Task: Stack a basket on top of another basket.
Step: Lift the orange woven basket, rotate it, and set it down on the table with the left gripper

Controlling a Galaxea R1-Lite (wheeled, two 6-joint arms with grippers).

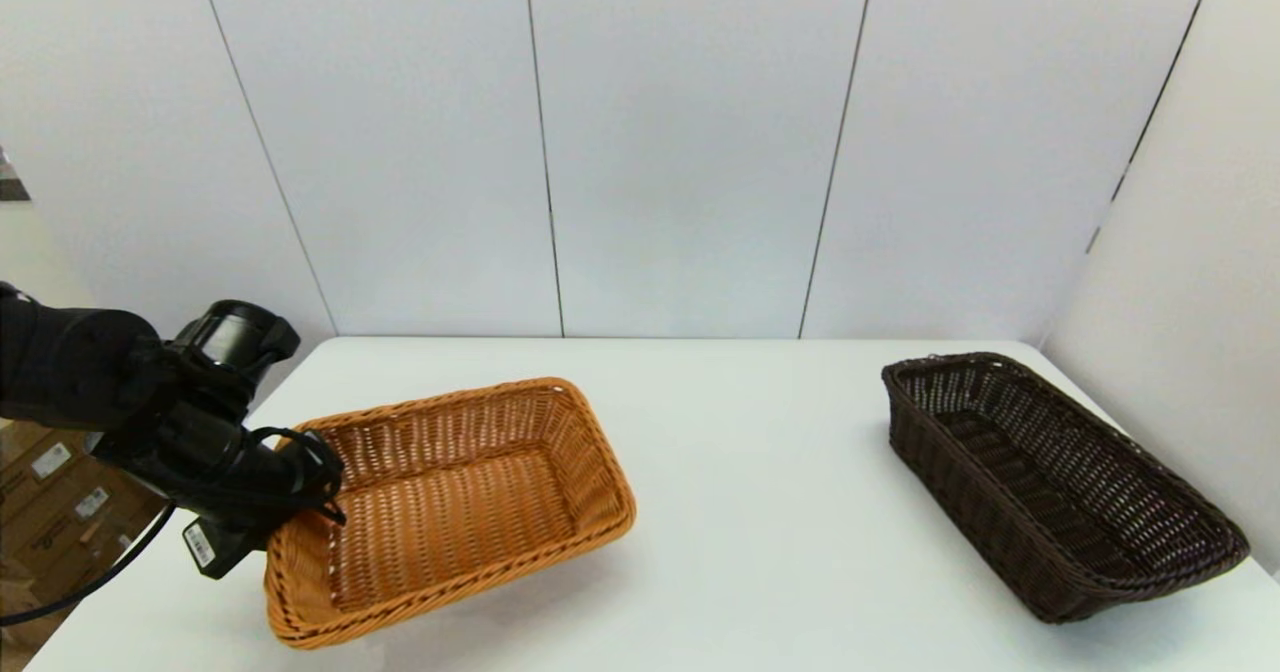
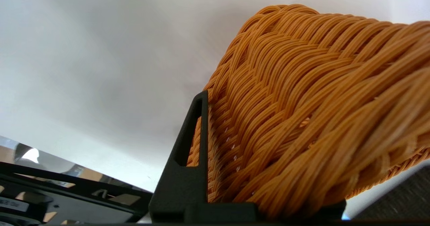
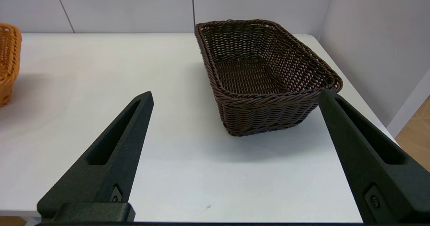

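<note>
The orange-tan basket [image 1: 450, 512] hangs tilted at the left of the table, with a shadow beneath it. My left gripper [image 1: 312, 487] is shut on the braided rim of its left short end. In the left wrist view one black finger [image 2: 188, 165] presses the orange weave [image 2: 302, 101]; the other finger is hidden behind the rim. The dark brown basket [image 1: 1050, 482] rests flat near the table's right edge. My right gripper [image 3: 235, 93] is open and holds nothing, a short way in front of the dark basket [image 3: 265, 71]. It does not show in the head view.
The white table [image 1: 780, 512] stretches bare between the two baskets. White wall panels [image 1: 680, 142] close the back and right sides. Cardboard boxes [image 1: 60, 512] sit on the floor beyond the left edge. The orange basket's end [image 3: 6, 61] shows in the right wrist view.
</note>
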